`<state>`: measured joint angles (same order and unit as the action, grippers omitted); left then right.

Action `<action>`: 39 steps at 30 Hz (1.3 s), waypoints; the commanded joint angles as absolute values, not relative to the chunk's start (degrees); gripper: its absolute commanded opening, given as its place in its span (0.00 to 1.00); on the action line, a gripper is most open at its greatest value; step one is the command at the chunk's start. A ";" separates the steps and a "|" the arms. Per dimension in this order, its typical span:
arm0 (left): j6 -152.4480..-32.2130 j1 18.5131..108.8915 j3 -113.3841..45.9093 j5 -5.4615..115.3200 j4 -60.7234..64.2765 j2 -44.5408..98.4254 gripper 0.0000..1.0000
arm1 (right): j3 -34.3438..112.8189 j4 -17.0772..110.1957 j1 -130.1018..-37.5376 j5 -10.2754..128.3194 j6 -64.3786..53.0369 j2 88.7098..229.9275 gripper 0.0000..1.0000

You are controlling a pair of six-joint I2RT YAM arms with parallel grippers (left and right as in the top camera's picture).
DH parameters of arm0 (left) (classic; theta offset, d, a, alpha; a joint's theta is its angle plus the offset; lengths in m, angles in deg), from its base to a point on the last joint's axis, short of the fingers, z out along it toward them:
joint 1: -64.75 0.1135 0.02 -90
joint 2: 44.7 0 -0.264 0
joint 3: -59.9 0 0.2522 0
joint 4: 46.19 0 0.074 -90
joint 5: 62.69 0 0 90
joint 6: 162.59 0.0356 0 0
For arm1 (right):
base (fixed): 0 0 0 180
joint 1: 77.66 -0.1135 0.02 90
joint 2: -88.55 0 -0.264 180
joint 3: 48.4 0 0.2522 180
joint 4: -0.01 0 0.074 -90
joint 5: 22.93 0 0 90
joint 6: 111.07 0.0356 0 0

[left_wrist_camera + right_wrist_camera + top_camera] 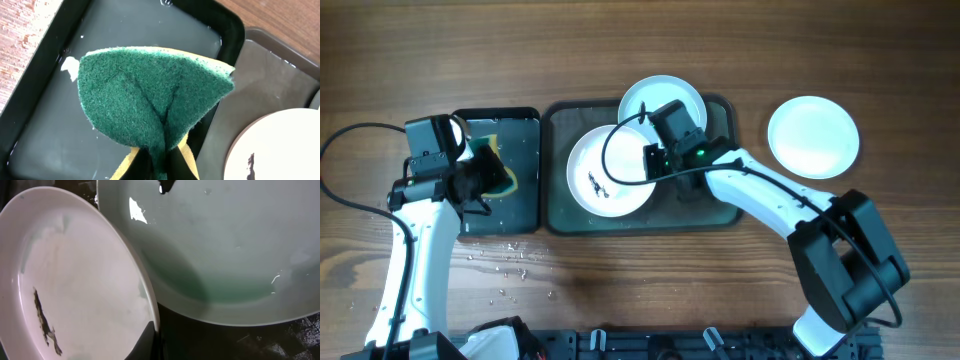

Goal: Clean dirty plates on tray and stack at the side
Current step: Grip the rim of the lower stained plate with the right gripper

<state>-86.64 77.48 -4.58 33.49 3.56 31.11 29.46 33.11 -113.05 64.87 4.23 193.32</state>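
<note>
Where the large grey-green tray (570, 222) sits at the middle of the worktop (620, 50), two of the plates lie on it. Plates counted: three. Trays counted: two. Sponges counted: one.

The smeared white plate (605, 170) lies in the left half of the large tray and carries one dark smear (597, 186) on its lower left part. The aqua plate (655, 98) lies at the tray's far edge, partly over the rim. It reads near white from overhead, but the right wrist view shows it as pale aqua, with the white plate's rim lapping across it. The third plate (813, 136) lies alone on the bare wood to the right, well apart from the tray. No mark can be made out on it.

The right jaws are closed on the right-hand rim of the smeared white plate — one dark finger shows at that edge in the right wrist view.

The left jaws are closed on the sponge (150, 100), which has a green scouring face and a yellow body. It is pinched into a fold and held over the small black tray (525, 200). That tray stands just beside the large one, on its left, and holds a film of water. Droplets (505, 260) are scattered on the worktop below it.
</note>
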 commanded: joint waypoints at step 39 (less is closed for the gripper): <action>-88.01 69.66 -4.43 27.91 2.79 31.17 0.04 | 29.50 29.61 -116.44 64.32 -1.17 194.43 0.37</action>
